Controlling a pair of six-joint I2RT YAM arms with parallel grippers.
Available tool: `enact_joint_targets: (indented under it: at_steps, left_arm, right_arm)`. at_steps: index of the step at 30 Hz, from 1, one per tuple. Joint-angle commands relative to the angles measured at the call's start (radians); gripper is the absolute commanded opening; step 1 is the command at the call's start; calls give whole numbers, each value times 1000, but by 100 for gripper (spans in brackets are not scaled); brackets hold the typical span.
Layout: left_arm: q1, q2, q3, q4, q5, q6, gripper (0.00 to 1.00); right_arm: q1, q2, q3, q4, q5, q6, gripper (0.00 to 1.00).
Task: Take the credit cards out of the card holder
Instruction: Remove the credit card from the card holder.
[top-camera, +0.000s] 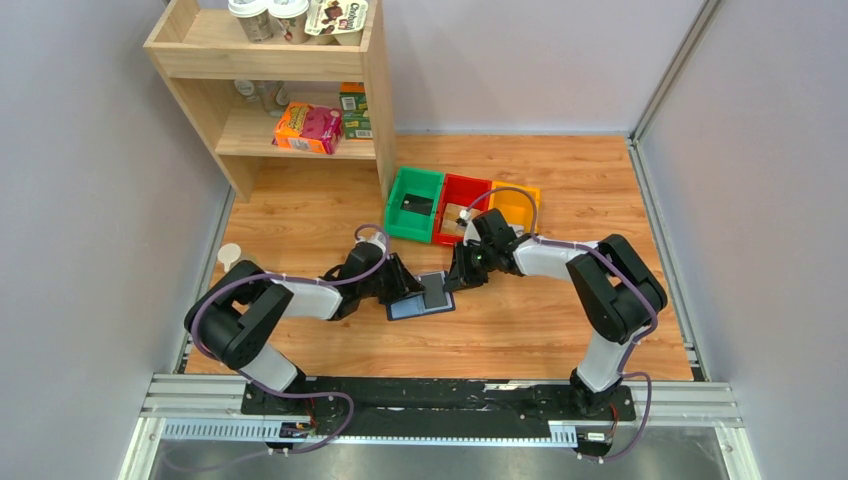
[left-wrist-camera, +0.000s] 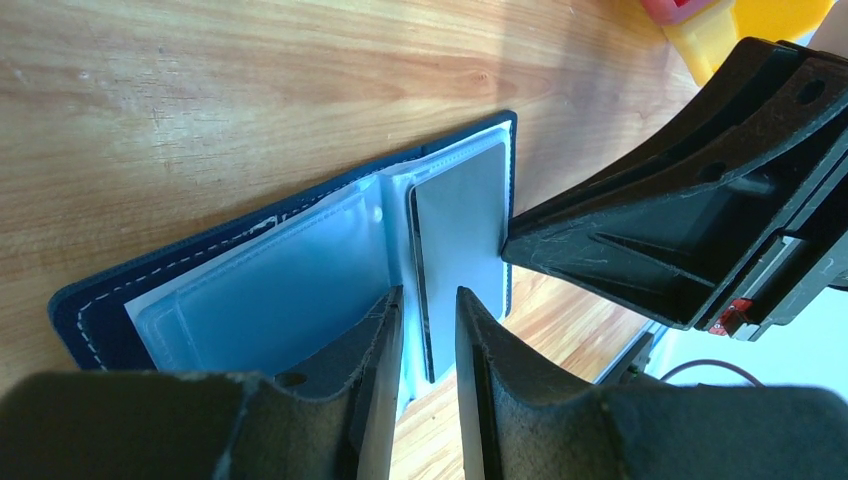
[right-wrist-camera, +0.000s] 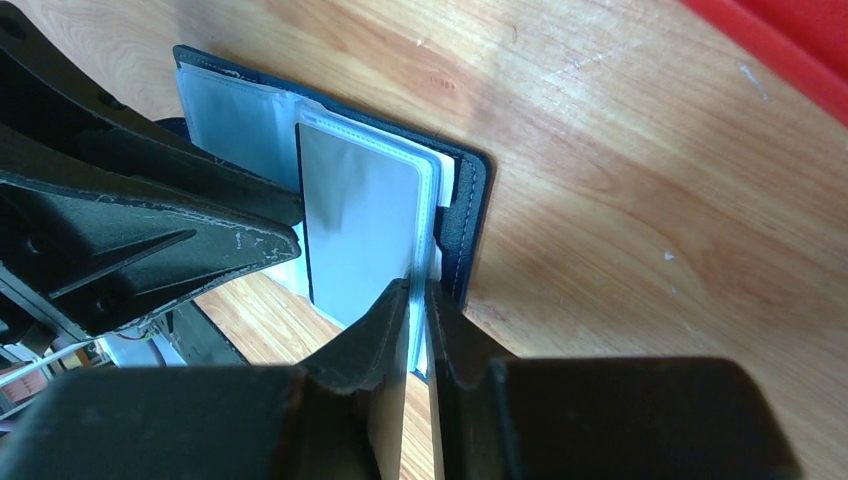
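Note:
The dark navy card holder (top-camera: 410, 308) lies open on the wooden table, its blue-grey pockets facing up. A silver-grey credit card (left-wrist-camera: 460, 230) sits in a raised clear pocket leaf and also shows in the right wrist view (right-wrist-camera: 360, 220). My left gripper (left-wrist-camera: 428, 300) is narrowly open, and its fingers straddle the near edge of that leaf without pinching it. My right gripper (right-wrist-camera: 420, 285) is shut on the edge of the clear pocket leaves, next to the navy cover (right-wrist-camera: 470, 200). In the top view the two grippers (top-camera: 408, 287) (top-camera: 455, 277) meet over the holder.
Green (top-camera: 414, 204), red (top-camera: 462, 208) and yellow (top-camera: 516, 205) bins stand in a row behind the holder. The green bin holds a black card and the red bin a tan one. A wooden shelf (top-camera: 290, 90) stands at the back left. A small white cup (top-camera: 229, 256) is at the left.

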Motion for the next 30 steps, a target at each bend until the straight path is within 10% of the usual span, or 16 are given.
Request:
enact_joint_targets:
  at_steps: [1, 30]
  left_arm:
    - [-4, 33, 8, 50, 15, -13, 34]
    - [-12, 12, -26, 247, 69, -43, 30]
  right_arm:
    - [10, 18, 11, 32, -25, 5, 16]
    - [55, 28, 67, 19, -78, -16, 11]
